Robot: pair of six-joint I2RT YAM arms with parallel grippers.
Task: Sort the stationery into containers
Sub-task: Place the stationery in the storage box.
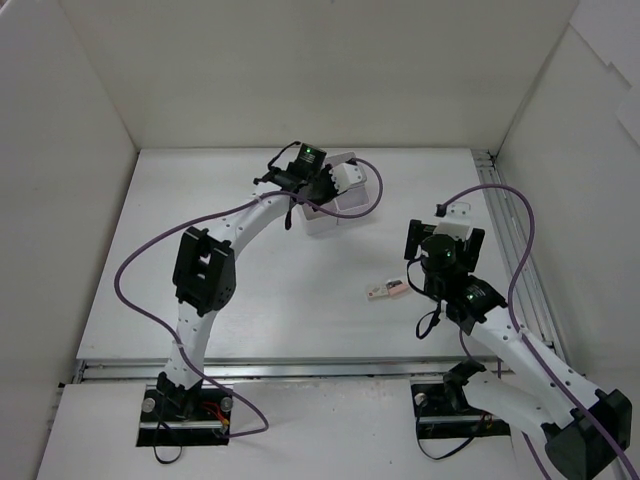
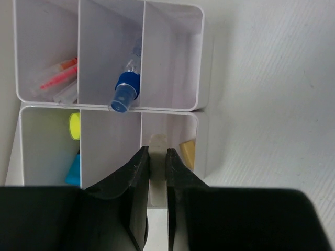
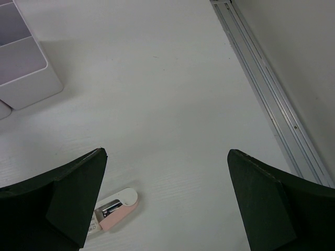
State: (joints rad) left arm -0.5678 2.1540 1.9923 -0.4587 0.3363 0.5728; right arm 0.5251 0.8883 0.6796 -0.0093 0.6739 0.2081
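The white organiser [image 2: 201, 63] stands at the back middle of the table [image 1: 325, 222]. In the left wrist view it holds red pens [image 2: 57, 78], a blue-capped bottle [image 2: 125, 91], yellow-capped [image 2: 75, 125] and blue-capped [image 2: 73, 170] highlighters, and a tan eraser [image 2: 187, 152]. My left gripper [image 2: 158, 151] is shut on a beige-white eraser [image 2: 158, 141] over the compartment with the tan eraser. My right gripper [image 3: 167, 151] is open and empty above the table. A small pink and white item [image 3: 115, 209] lies by its left finger, and it also shows in the top view [image 1: 387, 291].
A metal rail [image 3: 267, 78] runs along the table's right edge by the side wall. The organiser's corner [image 3: 26, 73] shows far left in the right wrist view. White walls enclose the table on three sides.
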